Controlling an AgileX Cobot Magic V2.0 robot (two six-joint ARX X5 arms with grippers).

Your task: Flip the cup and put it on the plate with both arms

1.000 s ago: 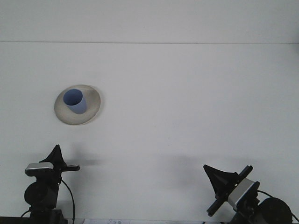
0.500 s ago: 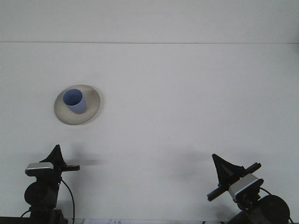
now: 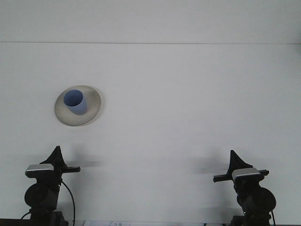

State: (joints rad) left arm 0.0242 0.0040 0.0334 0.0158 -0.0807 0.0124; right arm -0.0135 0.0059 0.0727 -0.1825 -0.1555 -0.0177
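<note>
cup: blue, upright, mouth up, standing on the plate at far left
plate: pale, round, on the white table
left gripper: near left edge, well apart from the plate; jaw gap cannot be told
right gripper: near right edge; jaw gap cannot be told

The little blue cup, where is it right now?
In the front view, the small blue cup stands open side up on the round pale plate, on the left side of the white table, beyond the left gripper.
</note>
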